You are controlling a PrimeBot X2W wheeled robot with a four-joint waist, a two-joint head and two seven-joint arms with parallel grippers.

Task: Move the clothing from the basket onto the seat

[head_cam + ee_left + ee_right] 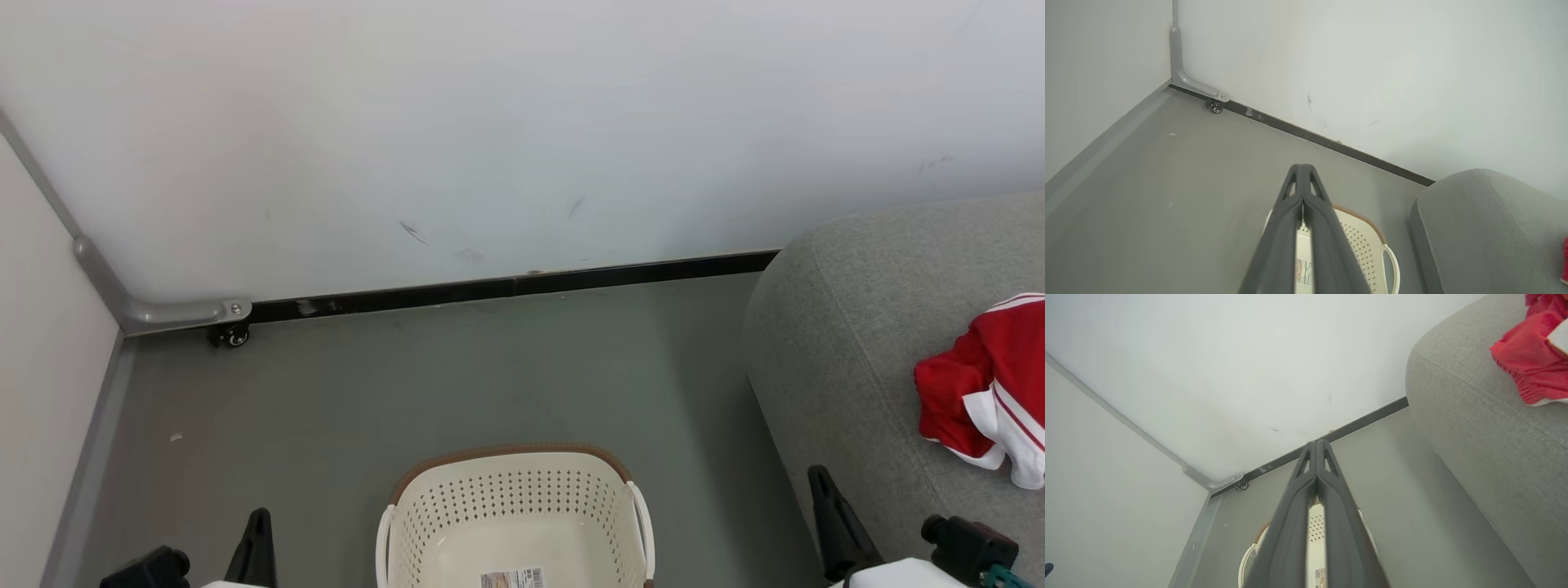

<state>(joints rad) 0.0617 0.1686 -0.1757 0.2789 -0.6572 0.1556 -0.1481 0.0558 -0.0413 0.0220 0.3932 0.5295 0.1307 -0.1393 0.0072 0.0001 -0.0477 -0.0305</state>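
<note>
The cream basket with its brown rim stands on the floor at the bottom centre; its visible inside holds just a paper label. Red clothing with white trim lies on the grey seat at the right. The same clothing lies on the seat at the upper right in the right wrist view. My left gripper is shut and empty left of the basket. My right gripper is also shut and empty, left of the seat. In the head view, the left gripper sits left of the basket and the right gripper right of it.
A white wall with a black baseboard runs behind the grey floor. A grey corner bracket with a small caster sits at the back left. A second wall closes the left side.
</note>
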